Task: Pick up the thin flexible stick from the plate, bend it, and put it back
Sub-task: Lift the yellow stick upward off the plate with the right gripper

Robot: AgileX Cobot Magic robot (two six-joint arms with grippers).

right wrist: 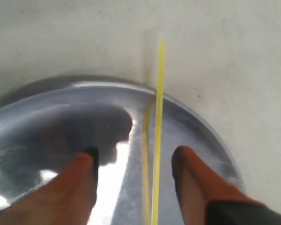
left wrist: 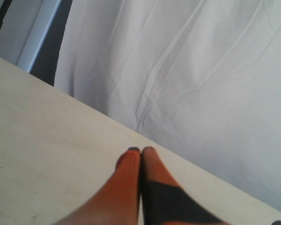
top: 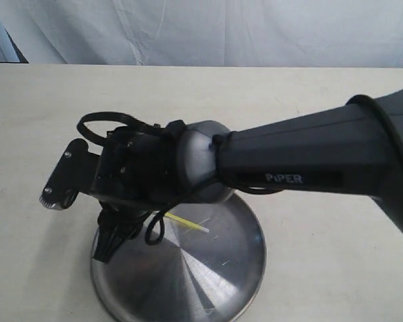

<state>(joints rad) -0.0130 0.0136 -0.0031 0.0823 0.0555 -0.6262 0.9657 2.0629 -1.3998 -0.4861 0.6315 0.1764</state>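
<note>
Fingers (right wrist: 192, 173) of the right gripper (right wrist: 133, 157) stand apart over the plate (right wrist: 47, 105), the thin flexible stick (right wrist: 158, 117) between them. The left gripper (left wrist: 141, 151) is pressed together above the table (left wrist: 42, 140).

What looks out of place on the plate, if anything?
The thin yellow-green stick does not lie fully inside the plate: one end sticks out past the rim, over the table. The open right gripper has a finger on each side of it. Nothing looks spilled or damaged.
</note>
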